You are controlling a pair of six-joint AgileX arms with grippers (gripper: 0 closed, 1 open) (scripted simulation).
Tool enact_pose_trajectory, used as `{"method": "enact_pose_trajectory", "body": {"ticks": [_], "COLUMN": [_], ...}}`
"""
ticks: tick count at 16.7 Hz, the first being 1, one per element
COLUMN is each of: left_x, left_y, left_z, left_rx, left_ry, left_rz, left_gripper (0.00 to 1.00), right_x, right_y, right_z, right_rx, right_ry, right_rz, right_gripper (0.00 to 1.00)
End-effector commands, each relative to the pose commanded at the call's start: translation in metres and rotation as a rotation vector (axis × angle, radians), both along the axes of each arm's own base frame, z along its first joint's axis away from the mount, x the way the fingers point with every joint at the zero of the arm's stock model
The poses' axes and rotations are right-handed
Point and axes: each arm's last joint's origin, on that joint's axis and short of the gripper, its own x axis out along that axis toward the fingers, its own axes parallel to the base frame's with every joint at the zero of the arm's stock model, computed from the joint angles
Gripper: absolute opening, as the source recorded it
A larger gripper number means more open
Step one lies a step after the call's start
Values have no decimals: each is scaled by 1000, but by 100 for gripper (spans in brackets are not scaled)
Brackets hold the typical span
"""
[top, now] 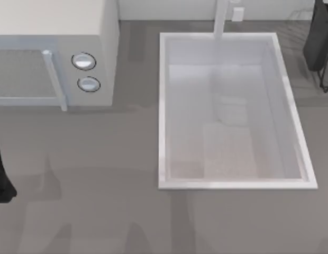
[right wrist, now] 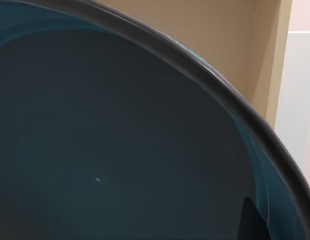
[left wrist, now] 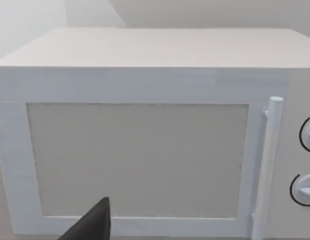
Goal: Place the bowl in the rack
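The bowl (right wrist: 120, 150) sits right up against the right wrist view, with a glossy dark teal inside and a thin dark rim curving across. One finger (right wrist: 252, 220) of my right gripper lies against the inside of the bowl near its rim, so the gripper is shut on it. In the top view part of the rack is a dark shape at the far right edge, beyond the sink. Thin dark wires of the rack (top: 326, 82) show just beneath it. My left arm (top: 1, 180) is parked at the table's left edge.
A white microwave (top: 53, 53) with two round knobs stands at the back left, its door handle (left wrist: 267, 165) close to the left wrist camera. The large white sink (top: 163, 106) takes up the middle right, with a faucet post (top: 221, 18) at its far side.
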Motion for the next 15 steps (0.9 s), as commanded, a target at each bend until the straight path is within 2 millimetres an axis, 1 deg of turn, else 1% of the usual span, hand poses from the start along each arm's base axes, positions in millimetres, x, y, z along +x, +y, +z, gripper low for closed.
{"method": "enact_pose_trajectory", "body": {"ticks": [4, 5, 7, 9, 11, 13, 15], "left_x": [0, 0, 0, 0, 0, 0, 0], "left_y": [0, 0, 0, 0, 0, 0, 0], "left_z": [0, 0, 0, 0, 0, 0, 0], "left_rx": [0, 0, 0, 0, 0, 0, 0], "left_ry": [0, 0, 0, 0, 0, 0, 0], "left_rz": [0, 0, 0, 0, 0, 0, 0], "left_gripper": [100, 100, 100, 100, 100, 100, 100], "right_x": [2, 5, 22, 49, 83, 118, 150], "right_y": [0, -2, -9, -19, -29, -34, -32], "right_z": [0, -1, -8, -22, -45, -75, -109], "right_rx": [3, 3, 4, 5, 4, -1, -7], "right_ry": [1, 2, 4, 9, 8, 2, -8], "right_rz": [2, 3, 5, 5, 4, 2, 2], "right_gripper": [0, 0, 0, 0, 0, 0, 0]}}
